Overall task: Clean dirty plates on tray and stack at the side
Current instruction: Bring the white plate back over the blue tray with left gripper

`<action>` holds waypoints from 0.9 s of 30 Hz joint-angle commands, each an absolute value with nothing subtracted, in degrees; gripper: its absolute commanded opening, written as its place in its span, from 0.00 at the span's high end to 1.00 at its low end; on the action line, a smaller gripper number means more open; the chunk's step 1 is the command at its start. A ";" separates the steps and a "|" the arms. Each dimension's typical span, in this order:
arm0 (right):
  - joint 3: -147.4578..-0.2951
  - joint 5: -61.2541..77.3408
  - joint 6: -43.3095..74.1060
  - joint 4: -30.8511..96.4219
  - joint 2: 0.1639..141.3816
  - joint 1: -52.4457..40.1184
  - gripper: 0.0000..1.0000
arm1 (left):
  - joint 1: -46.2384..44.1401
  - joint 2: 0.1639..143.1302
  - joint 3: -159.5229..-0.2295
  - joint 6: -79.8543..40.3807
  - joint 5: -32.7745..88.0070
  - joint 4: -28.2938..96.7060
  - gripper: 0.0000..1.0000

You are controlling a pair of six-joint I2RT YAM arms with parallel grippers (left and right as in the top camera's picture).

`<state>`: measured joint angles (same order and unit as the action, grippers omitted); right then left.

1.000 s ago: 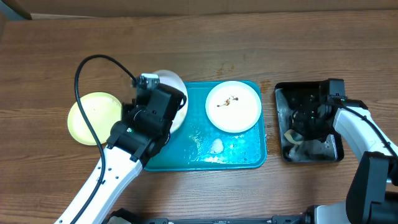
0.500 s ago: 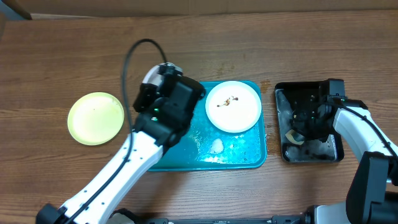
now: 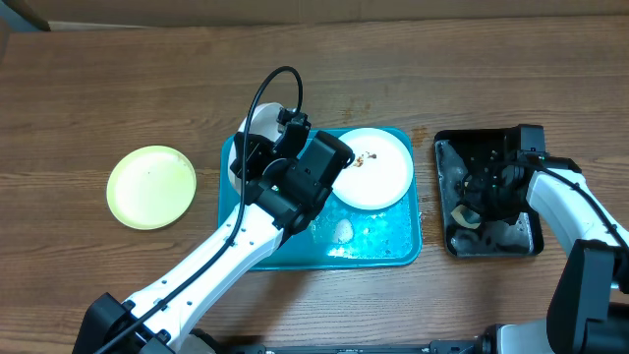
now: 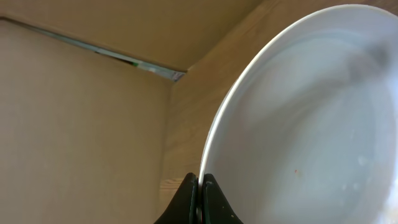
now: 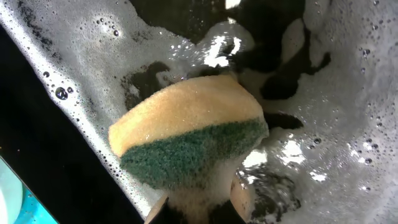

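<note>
White plate (image 4: 311, 124), pinched at its rim by the left jaws, hangs over the tray's (image 3: 383, 244) left end; a second plate (image 3: 378, 175) lies smeared at its right end. Right of the tray, right jaws clamp a soapy sponge (image 5: 186, 143).

A large tray (image 3: 378, 244) sits mid-frame on the bench (image 3: 393, 69). The first plate (image 3: 381, 175) lies in its right half, the second plate (image 3: 260, 123) at its upper-left corner, the third plate (image 3: 151, 187) on the bench at left. At right, a small tray (image 3: 447, 147) holds a sponge (image 5: 186, 143).
</note>
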<state>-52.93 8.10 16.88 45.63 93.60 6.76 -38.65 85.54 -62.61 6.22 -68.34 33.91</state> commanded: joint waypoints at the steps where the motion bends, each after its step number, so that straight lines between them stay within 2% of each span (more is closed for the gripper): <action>1: -53.60 7.49 16.64 45.32 93.65 6.76 0.96 | -39.05 85.80 -63.59 6.68 -71.44 33.54 0.96; 23: -53.60 7.49 16.64 45.30 93.65 6.76 0.96 | -39.05 85.80 -63.59 6.66 -72.64 33.52 0.96; 27: -53.60 7.49 16.64 45.32 93.65 6.76 0.96 | -39.09 85.80 -63.59 5.06 -69.95 33.19 0.96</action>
<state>-52.93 8.08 16.88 45.60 93.60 6.74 -38.65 85.54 -62.61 6.17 -70.48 33.67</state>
